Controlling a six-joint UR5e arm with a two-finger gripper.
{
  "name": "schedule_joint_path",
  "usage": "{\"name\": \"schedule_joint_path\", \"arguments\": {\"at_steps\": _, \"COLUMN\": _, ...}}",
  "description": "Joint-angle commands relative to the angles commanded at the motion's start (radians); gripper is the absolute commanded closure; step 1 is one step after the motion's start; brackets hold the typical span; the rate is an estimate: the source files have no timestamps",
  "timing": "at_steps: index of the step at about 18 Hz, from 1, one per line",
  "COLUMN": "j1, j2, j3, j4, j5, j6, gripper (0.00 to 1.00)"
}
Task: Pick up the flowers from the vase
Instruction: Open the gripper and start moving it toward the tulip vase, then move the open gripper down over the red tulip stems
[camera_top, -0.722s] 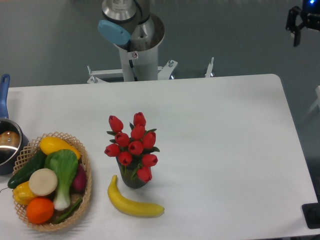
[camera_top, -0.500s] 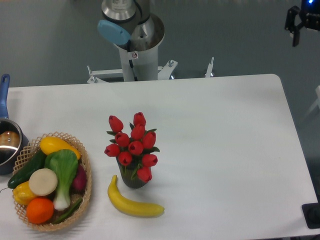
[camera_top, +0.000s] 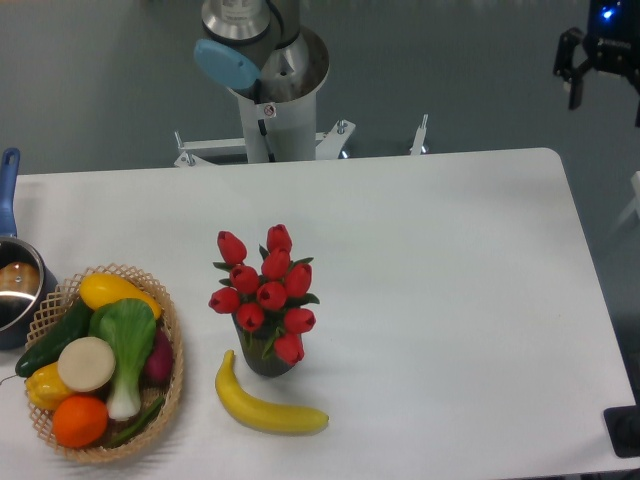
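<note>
The flowers (camera_top: 265, 291), a bunch of red tulip buds with green leaves, stand in the vase (camera_top: 264, 359), a short dark cylinder mostly hidden under them, near the front middle of the white table (camera_top: 440, 270). My gripper (camera_top: 606, 92) is black, with a blue light on it. It hangs high at the top right corner, beyond the table's far right corner and far from the flowers. Its fingers (camera_top: 574, 88) are spread apart with nothing between them; the right one is partly cut off by the frame edge.
A banana (camera_top: 265, 409) lies just in front of the vase. A wicker basket (camera_top: 172, 350) of vegetables and fruit sits at the front left. A metal pot (camera_top: 14, 290) with a blue handle is at the left edge. The arm's base column (camera_top: 275, 100) stands behind the table.
My gripper has moved a little left and down at the top right corner. The flowers, vase and other things have not moved.
</note>
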Motion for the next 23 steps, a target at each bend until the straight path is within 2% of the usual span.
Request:
{"name": "schedule_joint_path", "arguments": {"at_steps": 4, "j1": 0.018, "j2": 0.000, "j3": -0.068, "j4": 0.034, "j5": -0.198, "j6": -0.140, "gripper": 0.00}}
{"name": "schedule_joint_path", "arguments": {"at_steps": 6, "j1": 0.017, "j2": 0.000, "j3": -0.081, "j4": 0.038, "j5": -0.270, "j6": -0.190, "gripper": 0.00}}
{"name": "schedule_joint_path", "arguments": {"at_steps": 9, "j1": -0.004, "j2": 0.000, "j3": -0.085, "j4": 0.038, "j5": -0.310, "j6": -0.258, "gripper": 0.00}}
{"name": "schedule_joint_path", "arguments": {"at_steps": 13, "j1": -0.054, "j2": 0.000, "j3": -0.098, "j4": 0.041, "j5": -0.375, "j6": -0.267, "gripper": 0.00}}
{"name": "schedule_joint_path", "arguments": {"at_steps": 15, "j1": -0.063, "j2": 0.006, "j3": -0.140, "j4": 0.049, "j5": -0.381, "j6": -0.244, "gripper": 0.00}}
{"name": "schedule_joint_path", "arguments": {"at_steps": 18, "j1": -0.101, "j2": 0.046, "j3": -0.241, "j4": 0.060, "j5": -0.382, "j6": -0.215, "gripper": 0.00}}
{"name": "schedule_joint_path", "arguments": {"at_steps": 23, "j1": -0.173, "j2": 0.058, "j3": -0.302, "j4": 0.078, "j5": -0.439, "j6": -0.217, "gripper": 0.00}}
